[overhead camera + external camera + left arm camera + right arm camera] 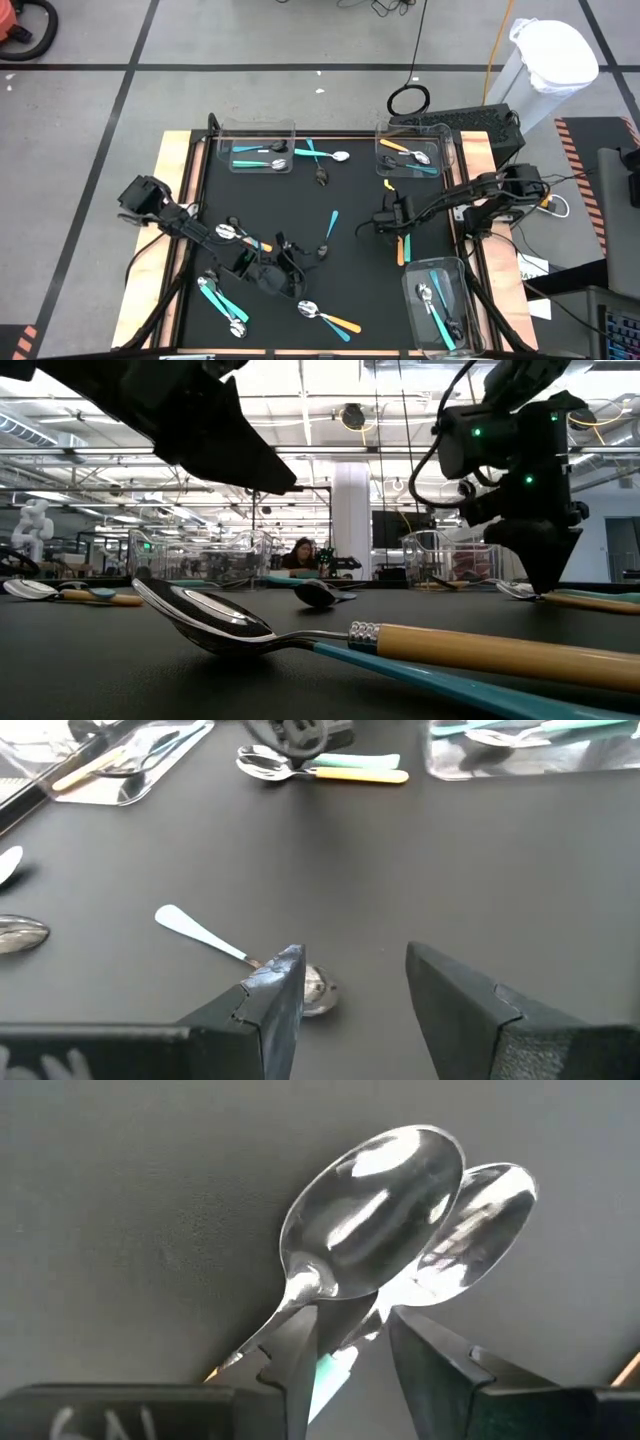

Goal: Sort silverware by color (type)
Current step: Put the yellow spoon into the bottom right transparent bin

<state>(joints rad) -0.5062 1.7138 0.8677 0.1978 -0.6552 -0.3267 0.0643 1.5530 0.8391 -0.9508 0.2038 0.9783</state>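
The silverware lies scattered over the black mat. My right gripper (388, 222) points down, open, over two stacked spoons (400, 1210) whose orange (404, 250) and teal handles run toward the near edge. One finger (292, 1345) stands in front of the upper spoon's neck, and the teal handle (326, 1372) shows in the gap. My left gripper (350, 990) hovers open mid-table. Its one fingertip is beside the silver head of a light-blue-handled spoon (205, 932), which lies flat on the mat. My right gripper comes from above, pointing down, at the necks of the two stacked spoons (300, 1285), just behind their bowls. Both spoons lie flat on the mat. I cannot tell whether the fingers touch them.
Clear bins holding spoons stand at the far left (262, 147), far right (412, 150) and near right (440, 305). Loose spoons lie near the left edge (232, 232), at the near left (222, 306), at the near edge (326, 318) and toward the far side (326, 156).
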